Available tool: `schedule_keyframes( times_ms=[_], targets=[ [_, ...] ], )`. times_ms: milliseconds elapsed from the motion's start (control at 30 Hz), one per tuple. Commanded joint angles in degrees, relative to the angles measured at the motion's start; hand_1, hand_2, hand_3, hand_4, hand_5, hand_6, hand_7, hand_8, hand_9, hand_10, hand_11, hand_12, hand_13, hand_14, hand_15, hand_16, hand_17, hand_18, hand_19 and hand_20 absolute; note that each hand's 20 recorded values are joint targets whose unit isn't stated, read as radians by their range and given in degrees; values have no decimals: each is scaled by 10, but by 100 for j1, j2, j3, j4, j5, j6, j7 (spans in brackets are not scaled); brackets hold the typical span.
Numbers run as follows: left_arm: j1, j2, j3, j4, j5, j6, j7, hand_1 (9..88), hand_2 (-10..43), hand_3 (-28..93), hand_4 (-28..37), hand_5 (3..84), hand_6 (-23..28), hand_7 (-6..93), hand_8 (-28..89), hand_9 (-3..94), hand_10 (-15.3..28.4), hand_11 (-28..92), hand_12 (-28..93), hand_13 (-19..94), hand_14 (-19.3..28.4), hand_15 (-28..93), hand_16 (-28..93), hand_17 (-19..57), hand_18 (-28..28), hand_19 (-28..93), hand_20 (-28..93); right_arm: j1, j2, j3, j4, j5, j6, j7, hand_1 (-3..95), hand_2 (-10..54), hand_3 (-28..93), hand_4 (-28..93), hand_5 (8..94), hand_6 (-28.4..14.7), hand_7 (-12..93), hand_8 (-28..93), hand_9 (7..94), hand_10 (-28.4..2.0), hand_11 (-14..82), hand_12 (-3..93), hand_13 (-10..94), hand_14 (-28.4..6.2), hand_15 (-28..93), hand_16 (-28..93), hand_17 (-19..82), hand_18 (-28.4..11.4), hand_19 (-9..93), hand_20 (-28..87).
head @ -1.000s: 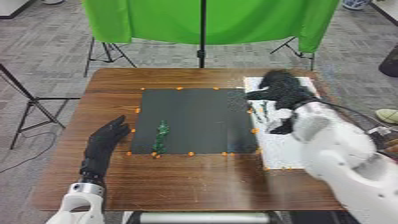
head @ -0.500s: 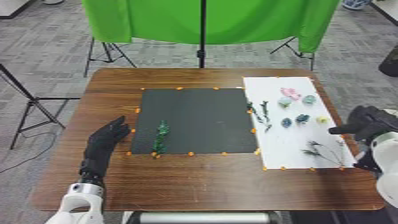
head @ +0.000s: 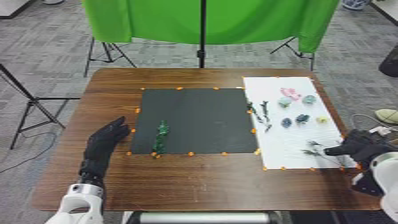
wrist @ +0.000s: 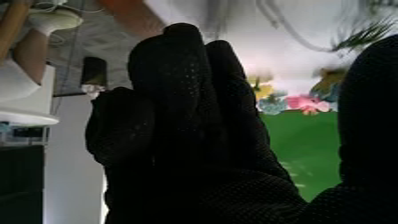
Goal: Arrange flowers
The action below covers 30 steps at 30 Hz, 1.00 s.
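Green sprig (head: 163, 131): lying at 8 o'clock on the dark sheet (head: 204, 115), a single piece with room at 12 and 3 o'clock for an arrangement.
Thin stems (head: 312, 151): at 5 o'clock on the white sheet (head: 275, 145), likely the next pick; best pinched low on the stalk, lifted straight up, then set beside the sprig. Being fine, they could bend or drag the paper.
Right hand (head: 357, 146): reaching over the white sheet's 4 o'clock edge, fingers straight, thumb apart, nothing clamped; contact with the stalk ends cannot be told.
Yellow flower (head: 322, 120): at 3 o'clock on the white sheet, near the hand; a low sweep might knock it.
Blue flowers (head: 302, 118): just beside the yellow one, so the hand should travel high.
Pink flower (head: 290, 93): towards 12 o'clock, well apart from the hand.
Left hand (head: 107, 134): at 9 o'clock from the dark sheet, fingers relaxed, out of the way.
Desk (head: 213, 185): brown wood beneath both sheets.
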Motion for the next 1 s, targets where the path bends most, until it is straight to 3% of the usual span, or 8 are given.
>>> schedule_keyframes(
  times_ms=[33,100,133,233,400,600,800,1000],
  targets=[
    [126,-60,48,17,5,0,-75,252,-6,646,-239,429,30,116,-57,410,123,155,145,314,161,184,20,50,118,25,198,-77,-6,-512,163,-632,866,-325,377,-95,629,-229,631,-32,131,-54,682,-157,190,268,781,-85,625,329,542,-162,932,534],
    [137,-69,47,13,0,11,-66,252,-7,647,-239,429,30,116,-58,409,122,155,145,314,161,184,20,50,118,24,198,-59,46,-689,231,-874,1367,-343,430,-95,647,-219,662,-12,159,-66,727,-140,212,264,796,-73,632,329,554,-153,932,544],
    [137,-70,49,13,-3,14,-60,252,-7,648,-239,429,29,116,-58,409,122,154,145,314,161,185,20,51,117,24,197,-56,56,-721,267,-899,1629,-439,495,-95,593,-204,701,-5,175,33,767,-129,208,297,812,-66,633,331,566,-147,932,555],
    [122,-74,50,15,1,19,-57,252,-6,647,-240,429,29,117,-58,409,122,155,145,314,161,186,20,51,117,24,197,-59,79,-716,211,-931,2084,-538,580,-95,554,-193,787,10,222,116,863,-100,177,408,841,-52,639,333,596,-135,932,580],
    [125,-75,60,21,-7,22,-63,252,-6,647,-240,429,29,117,-58,410,122,155,145,315,160,186,20,51,118,24,198,373,22,-883,-204,-516,2245,-568,588,-95,562,-192,802,13,233,125,880,-96,206,424,854,-45,644,335,609,-133,932,596],
    [57,-86,100,48,10,-27,-74,252,-6,646,-239,429,30,116,-58,410,123,155,145,314,161,185,19,50,117,24,198,2181,-335,-2564,-444,-126,2292,-335,593,-95,564,-185,812,12,233,125,890,-97,228,419,865,-41,640,335,618,-131,932,598],
    [12,-88,146,63,20,-71,-67,251,-6,647,-239,427,29,117,-58,410,122,154,144,313,161,184,20,50,117,23,198,3708,-1066,-4263,-56,105,2439,-360,599,-95,557,-177,821,8,222,130,895,-96,233,416,877,-39,632,335,627,-130,932,602],
    [54,-97,163,56,13,-68,-77,251,-6,647,-239,428,30,116,-57,410,123,155,145,313,161,183,20,50,117,23,198,4339,-2027,-5141,502,96,2385,-121,602,-95,550,-168,826,5,211,139,900,-101,244,411,888,-34,625,337,639,-130,932,606]
  ],
)
